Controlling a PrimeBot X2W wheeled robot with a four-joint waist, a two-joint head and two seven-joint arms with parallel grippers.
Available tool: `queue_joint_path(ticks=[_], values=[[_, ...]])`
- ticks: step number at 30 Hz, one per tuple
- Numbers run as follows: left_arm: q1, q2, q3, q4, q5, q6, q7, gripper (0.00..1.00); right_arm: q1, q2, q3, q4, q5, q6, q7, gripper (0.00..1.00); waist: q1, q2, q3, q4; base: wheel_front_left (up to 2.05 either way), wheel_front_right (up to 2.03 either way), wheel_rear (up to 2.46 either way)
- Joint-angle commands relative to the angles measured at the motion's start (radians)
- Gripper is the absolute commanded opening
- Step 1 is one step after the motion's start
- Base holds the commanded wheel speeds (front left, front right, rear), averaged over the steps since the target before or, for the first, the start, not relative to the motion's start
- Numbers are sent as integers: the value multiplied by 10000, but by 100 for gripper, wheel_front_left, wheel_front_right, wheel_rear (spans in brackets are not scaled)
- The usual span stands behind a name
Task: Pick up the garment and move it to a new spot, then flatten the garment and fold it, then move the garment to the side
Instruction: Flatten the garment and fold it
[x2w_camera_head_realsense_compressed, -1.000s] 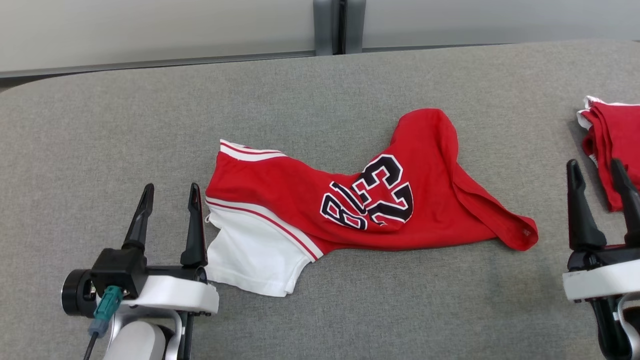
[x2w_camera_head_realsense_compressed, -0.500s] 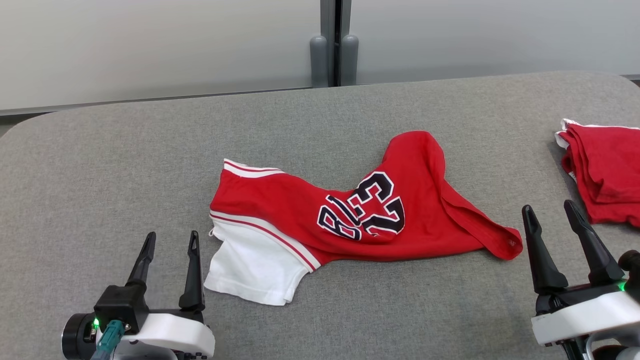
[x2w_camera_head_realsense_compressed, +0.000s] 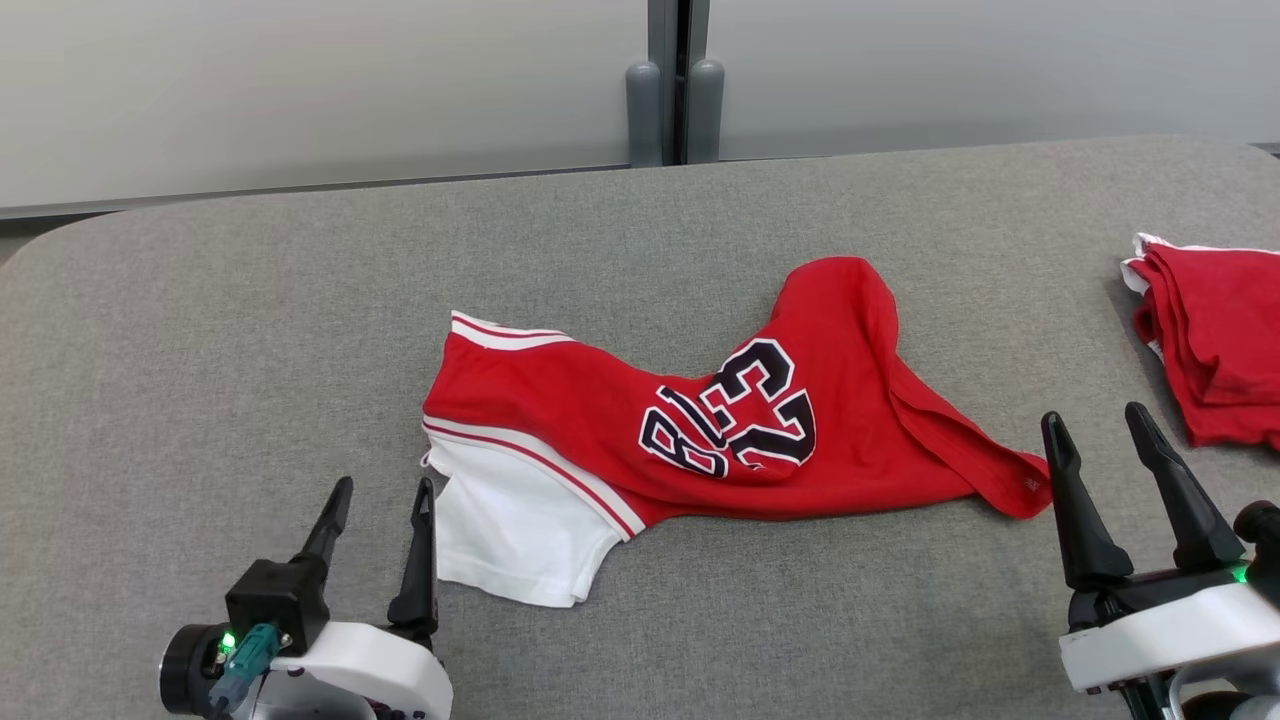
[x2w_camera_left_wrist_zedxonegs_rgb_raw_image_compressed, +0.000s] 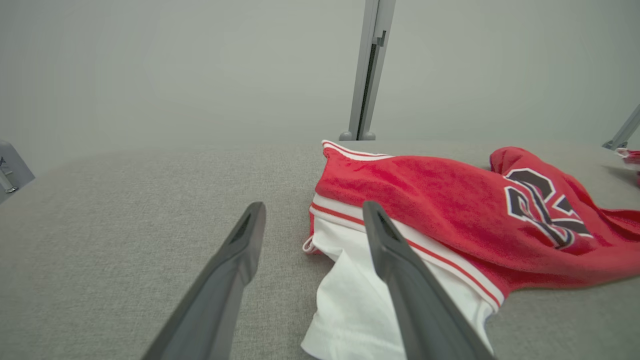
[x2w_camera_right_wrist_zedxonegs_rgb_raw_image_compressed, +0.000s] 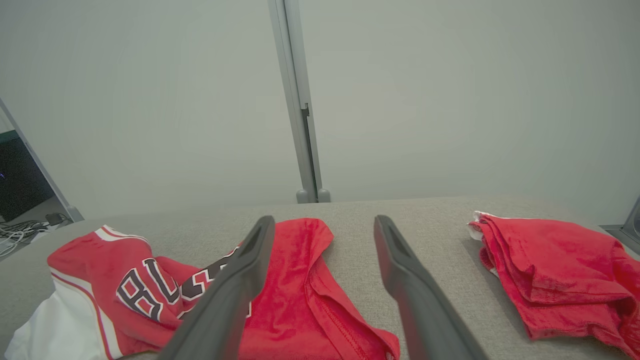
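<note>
Grey cloth-covered table (x2w_camera_head_realsense_compressed: 250, 330) with rounded far corners, set before a pale wall (x2w_camera_head_realsense_compressed: 300, 90) of two panels joined by a grey post (x2w_camera_head_realsense_compressed: 677, 30); the post's two rounded feet (x2w_camera_head_realsense_compressed: 675, 110) stand at the table's far edge. A folded red pile (x2w_camera_head_realsense_compressed: 1215, 340), white showing at its far corner, lies at the table's right edge. Cables (x2w_camera_right_wrist_zedxonegs_rgb_raw_image_compressed: 15, 235) lie low beyond the table at the left of the right wrist view.

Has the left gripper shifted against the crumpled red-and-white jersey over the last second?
Yes. Against the crumpled red-and-white jersey, the left gripper moved to the right.
</note>
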Motion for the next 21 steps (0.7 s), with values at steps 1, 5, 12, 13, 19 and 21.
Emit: queue_joint_path(ticks=[1, 5, 12, 13, 19, 21], values=[[-179, 21, -128, 291, -157, -208, 237, 100, -93, 34, 13, 3, 45, 0, 31, 100, 1, -1, 87, -19, 0, 0, 0], [-424, -110, -341, 1195, -470, -613, 598, 100, -138, 73, 120, 116, 150, 0, 44, 100, 1, -1, 298, -98, 0, 0, 0], [-682, -371, -387, 2603, -964, -992, 757, 86, -228, 92, 177, 309, 285, 0, -56, 100, 1, -1, 591, -303, 0, 0, 0], [-715, -404, -402, 2758, -1002, -1054, 746, 34, -228, 90, 174, 347, 321, 0, -67, 100, 1, -1, 637, -318, 0, 0, 0], [-1037, -492, -312, 3453, -1108, -1150, 360, 0, -67, -44, 52, 953, 380, 0, -8, 100, 1, -1, 834, -328, 0, 0, 0], [-1141, -515, -328, 3568, -1097, -1136, 282, 0, 21, -125, 22, 1377, 420, 0, 44, 100, 1, -1, 908, -275, 0, 0, 0]])
